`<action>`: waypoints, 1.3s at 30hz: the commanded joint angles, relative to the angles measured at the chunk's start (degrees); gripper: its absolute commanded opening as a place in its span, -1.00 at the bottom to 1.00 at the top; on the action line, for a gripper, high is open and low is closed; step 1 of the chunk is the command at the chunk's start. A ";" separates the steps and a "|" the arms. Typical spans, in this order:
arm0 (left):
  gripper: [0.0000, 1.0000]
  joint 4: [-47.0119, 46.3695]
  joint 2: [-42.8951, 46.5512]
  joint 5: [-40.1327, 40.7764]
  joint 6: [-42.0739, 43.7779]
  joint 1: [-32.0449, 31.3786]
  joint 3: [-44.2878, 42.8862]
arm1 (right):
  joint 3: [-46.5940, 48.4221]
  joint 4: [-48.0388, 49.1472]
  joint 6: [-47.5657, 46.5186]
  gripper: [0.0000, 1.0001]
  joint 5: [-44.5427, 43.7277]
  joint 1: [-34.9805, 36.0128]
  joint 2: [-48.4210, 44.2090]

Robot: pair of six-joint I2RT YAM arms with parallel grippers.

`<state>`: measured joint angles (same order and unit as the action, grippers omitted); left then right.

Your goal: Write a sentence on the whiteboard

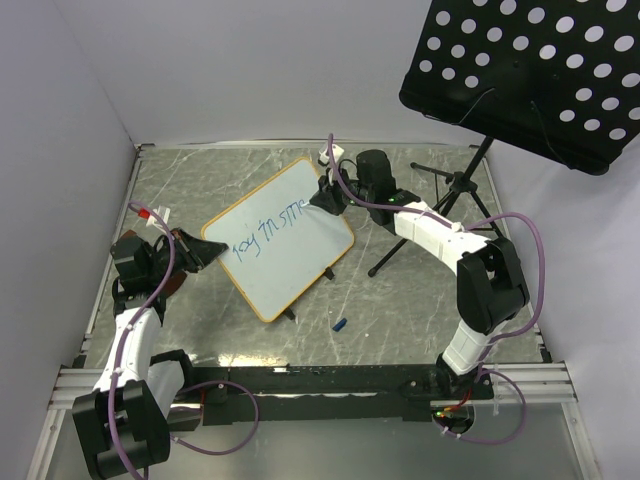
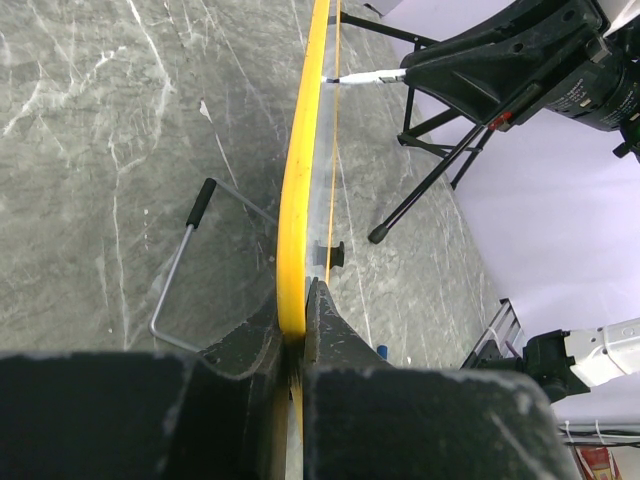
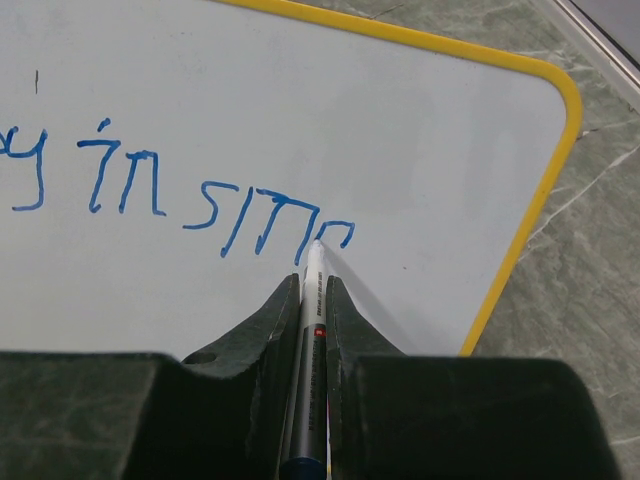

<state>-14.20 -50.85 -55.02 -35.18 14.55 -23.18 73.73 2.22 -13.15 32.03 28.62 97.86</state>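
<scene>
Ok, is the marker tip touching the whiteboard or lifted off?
Touching. In the right wrist view, the marker in the right hand has its tip on the whiteboard, at the last blue stroke.

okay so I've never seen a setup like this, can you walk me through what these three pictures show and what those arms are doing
Two robot arms are bolted to a grey table. One picture looks down from above; the others come from cameras on each wrist. The left gripper pinches the yellow-framed edge of a small whiteboard, steadying it. The right gripper holds a marker, tip on the board, writing blue words, so far roughly "joy in sm". A small blue cap lies on the table, and a black music stand is at the back.
</scene>
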 commanded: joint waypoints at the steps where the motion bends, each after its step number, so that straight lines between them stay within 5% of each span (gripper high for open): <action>1: -0.98 -0.48 0.05 -1.05 6.88 -0.92 -1.08 | 0.88 -0.28 -1.44 -1.00 -0.56 0.21 -0.66; 39: -0.98 -0.39 0.05 -1.05 6.88 -0.92 -1.08 | 4.58 -0.90 -1.18 -1.00 -3.64 -0.41 1.19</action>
<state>-14.13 -50.85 -54.96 -35.14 14.52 -23.18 76.23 1.17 -13.80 28.29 28.47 97.89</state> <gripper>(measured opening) 0.080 0.179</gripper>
